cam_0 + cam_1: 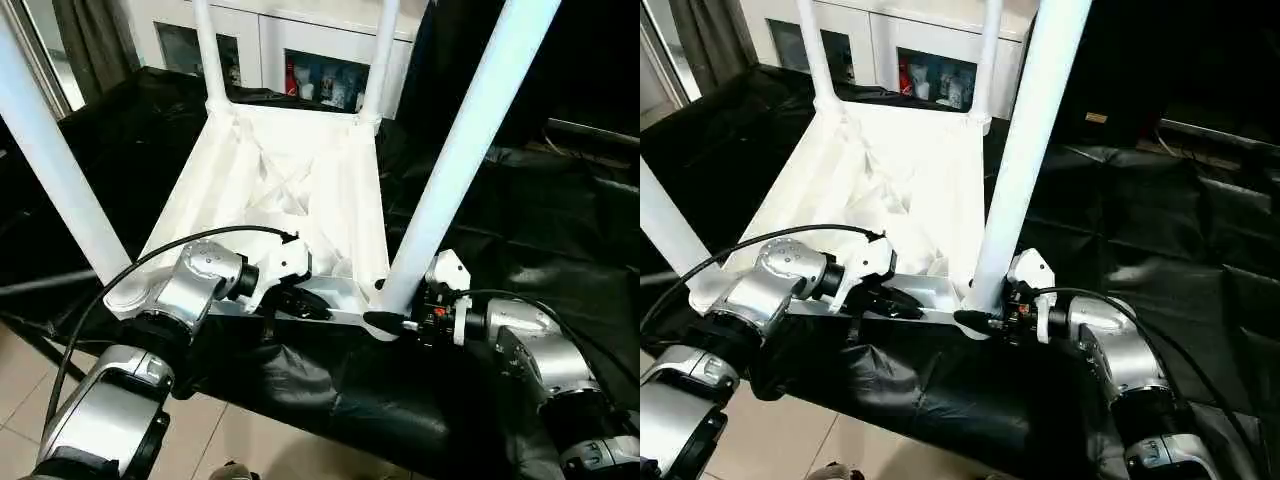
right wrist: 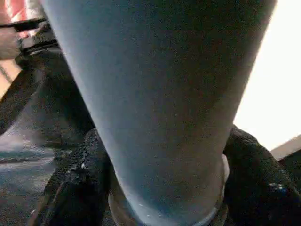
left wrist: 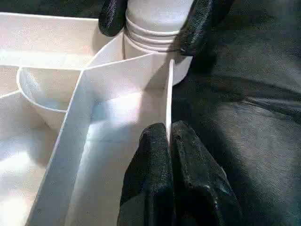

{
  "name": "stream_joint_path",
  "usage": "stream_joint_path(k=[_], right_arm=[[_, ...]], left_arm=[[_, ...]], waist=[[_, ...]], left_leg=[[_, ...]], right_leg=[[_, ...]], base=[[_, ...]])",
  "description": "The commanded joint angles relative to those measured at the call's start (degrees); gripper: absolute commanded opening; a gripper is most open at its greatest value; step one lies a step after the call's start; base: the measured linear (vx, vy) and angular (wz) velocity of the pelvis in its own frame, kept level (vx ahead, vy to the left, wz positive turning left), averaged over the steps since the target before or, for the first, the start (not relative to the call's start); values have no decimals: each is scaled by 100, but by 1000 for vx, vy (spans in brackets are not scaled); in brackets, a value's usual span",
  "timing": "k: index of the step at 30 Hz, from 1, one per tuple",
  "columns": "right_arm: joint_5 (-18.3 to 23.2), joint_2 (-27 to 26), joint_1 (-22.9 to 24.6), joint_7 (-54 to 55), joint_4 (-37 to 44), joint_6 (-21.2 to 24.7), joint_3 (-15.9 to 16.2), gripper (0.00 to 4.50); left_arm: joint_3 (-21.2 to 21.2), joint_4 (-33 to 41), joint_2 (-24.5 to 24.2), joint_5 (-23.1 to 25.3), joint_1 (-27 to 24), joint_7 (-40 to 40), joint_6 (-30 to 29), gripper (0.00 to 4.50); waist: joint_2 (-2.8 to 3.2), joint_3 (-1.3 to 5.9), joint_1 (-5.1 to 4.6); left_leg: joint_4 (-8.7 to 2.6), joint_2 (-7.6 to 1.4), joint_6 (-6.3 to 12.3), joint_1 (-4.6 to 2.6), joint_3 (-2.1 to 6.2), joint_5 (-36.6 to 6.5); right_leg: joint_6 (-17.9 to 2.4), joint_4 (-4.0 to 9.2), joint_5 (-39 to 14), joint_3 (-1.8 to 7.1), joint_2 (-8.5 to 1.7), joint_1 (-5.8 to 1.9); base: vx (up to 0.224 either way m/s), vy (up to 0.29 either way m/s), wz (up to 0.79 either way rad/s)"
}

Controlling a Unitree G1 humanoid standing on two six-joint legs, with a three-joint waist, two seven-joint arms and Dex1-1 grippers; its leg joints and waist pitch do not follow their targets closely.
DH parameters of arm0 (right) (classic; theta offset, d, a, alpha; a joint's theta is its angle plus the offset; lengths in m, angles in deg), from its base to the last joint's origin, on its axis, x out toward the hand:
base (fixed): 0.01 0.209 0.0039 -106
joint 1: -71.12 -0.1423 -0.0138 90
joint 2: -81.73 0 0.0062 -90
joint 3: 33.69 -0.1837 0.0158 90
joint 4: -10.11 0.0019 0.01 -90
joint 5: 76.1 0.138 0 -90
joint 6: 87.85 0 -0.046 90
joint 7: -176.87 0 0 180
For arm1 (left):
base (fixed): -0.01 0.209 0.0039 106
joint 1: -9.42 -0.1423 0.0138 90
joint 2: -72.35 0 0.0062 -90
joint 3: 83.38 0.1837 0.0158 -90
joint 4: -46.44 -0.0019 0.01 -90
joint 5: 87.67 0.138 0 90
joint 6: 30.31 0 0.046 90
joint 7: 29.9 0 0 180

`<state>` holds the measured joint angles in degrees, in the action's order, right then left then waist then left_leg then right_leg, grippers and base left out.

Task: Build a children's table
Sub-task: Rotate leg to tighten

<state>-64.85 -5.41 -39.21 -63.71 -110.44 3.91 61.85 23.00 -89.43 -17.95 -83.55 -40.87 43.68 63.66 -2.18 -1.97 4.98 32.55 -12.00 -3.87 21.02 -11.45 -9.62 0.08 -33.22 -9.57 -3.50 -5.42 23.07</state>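
Pinching the thin rim of the upturned white ribbed plastic tabletop (image 1: 300, 190), the left gripper (image 3: 170, 141) steadies this light, stiff, probably slick piece while the right gripper (image 1: 392, 322) clasps the near white tapered round leg (image 1: 460, 150) low at its socket.

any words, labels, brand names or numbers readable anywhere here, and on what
None can be read.
The tabletop, its legs and both grippers, left and right, carry no visible print.
The items behind the cabinet glass doors may bear labels, but they are too small and blurred to read.
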Motion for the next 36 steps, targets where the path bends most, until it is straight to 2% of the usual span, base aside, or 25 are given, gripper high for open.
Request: stream_joint_path(k=[1, 4, 5, 6, 7, 10, 11, 13, 14, 16, 17, 21, 24, 27, 31, 35, 36], right_arm=[[-345, -140, -67, 663, -359, -70, 77, 273], [-478, -465, -179, 1856, -738, 36, -180, 272], [-464, -663, -232, 2392, -799, 211, -317, 272], [-457, -723, -247, 2545, -812, 266, -357, 272], [-455, -884, -306, 2925, -853, 372, -448, 272], [-480, -1194, -464, 3591, -1000, 512, -567, 272], [-489, -1249, -505, 3691, -1042, 526, -569, 272], [-604, -1423, -560, 3875, -1047, 517, -455, 272], [-708, -1498, -573, 3836, -1004, 410, -305, 272], [-871, -1474, -559, 3696, -938, 163, -102, 272], [-901, -1451, -549, 3615, -899, 92, -55, 328], [-804, -1415, -581, 3497, -861, 29, -145, 352], [-765, -1056, -677, 2776, -886, -156, -29, 352], [-624, -664, -508, 1861, -539, -193, 64, 352], [-262, -163, -209, 611, 19, -53, 144, 352], [-150, 183, -54, 5, 236, 1, 240, 352], [-137, 198, -47, -26, 242, 4, 240, 352]], left_arm=[[-90, -157, 276, 32, 68, -697, 35, 0], [-188, -481, 582, 143, 254, -1543, -58, 0], [-181, -565, 725, 197, 324, -1824, -130, 0], [-178, -591, 768, 215, 344, -1911, -149, 0], [-176, -667, 899, 253, 407, -2168, -226, 0], [-152, -797, 1171, 329, 510, -2615, -341, 0], [-145, -823, 1229, 351, 532, -2701, -347, 0], [-116, -839, 1423, 353, 546, -2751, -371, 0], [-105, -848, 1539, 327, 552, -2710, -355, 0], [-122, -897, 1573, 317, 587, -2722, -301, 0], [-130, -913, 1559, 313, 602, -2725, -293, 0], [-139, -943, 1446, 296, 610, -2616, -280, 0], [-114, -898, 1241, 288, 562, -2252, -290, 0], [2, -718, 966, 242, 435, -1442, -237, 0], [103, -471, 593, 157, 301, -608, -294, 0], [156, -391, 296, 135, 207, -122, -232, 0], [156, -378, 279, 126, 197, -83, -237, 0]], waist=[[-39, 278, -29], [-50, 263, -88], [-54, 260, -101], [-53, 256, -118], [-15, 261, -129], [-37, 261, -173], [6, 264, -167], [-19, 276, -173], [12, 276, -172], [-19, 278, -179], [-12, 282, -171], [-1, 285, -167], [-10, 284, -170], [-31, 293, -154], [-24, 315, -105], [-13, 321, -89], [-9, 324, -73]], left_leg=[[-380, -151, 137, -104, 53, -1627], [-398, -133, 2, -118, 76, -1886], [-400, -127, -4, -119, 83, -1939], [-402, -123, -12, -112, 84, -1939], [-411, -123, -45, -123, 100, -1975], [-410, -115, -51, -126, 98, -2038], [-411, -110, -52, -124, 107, -2038], [-408, -108, -1, -105, 96, -1977], [-412, -105, 14, -89, 98, -1941], [-403, -99, 52, -84, 87, -1938], [-397, -98, 90, -91, 82, -1920], [-400, -103, 130, -76, 80, -1826], [-398, -107, 179, -68, 83, -1856], [-378, -108, 310, -48, 71, -1711], [-345, -145, 541, -55, 52, -1309], [-335, -159, 583, -35, 44, -1068], [-326, -167, 583, -48, 33, -1050]], right_leg=[[-1189, 364, -1629, 195, -294, -208], [-947, 439, -2277, 194, -288, -174], [-880, 465, -2433, 193, -295, -169], [-853, 466, -2476, 199, -288, -162], [-811, 476, -2557, 193, -291, -157], [-780, 500, -2574, 187, -272, -139], [-771, 502, -2582, 186, -281, -149], [-778, 497, -2378, 192, -266, -155], [-795, 483, -2276, 193, -264, -168], [-800, 483, -2211, 193, -256, -169], [-812, 484, -2209, 200, -263, -169], [-862, 467, -2086, 200, -258, -180], [-867, 467, -2114, 195, -266, -196], [-951, 437, -1841, 199, -266, -227], [-1237, 347, -1113, 197, -268, -255], [-1402, 271, -685, 178, -245, -277], [-1459, 254, -588, 178, -244, -275]], base=[[0, 0, 0], [0, 0, 0], [0, 0, 0], [0, 0, 0], [0, 0, 0], [0, 0, 0], [0, 0, 0], [0, 0, 0], [0, 0, 0], [0, 0, 0], [0, 0, 0], [0, 0, 0], [0, 0, 0], [0, 0, 0], [0, 0, 0], [0, 0, 0], [0, 0, 0]])
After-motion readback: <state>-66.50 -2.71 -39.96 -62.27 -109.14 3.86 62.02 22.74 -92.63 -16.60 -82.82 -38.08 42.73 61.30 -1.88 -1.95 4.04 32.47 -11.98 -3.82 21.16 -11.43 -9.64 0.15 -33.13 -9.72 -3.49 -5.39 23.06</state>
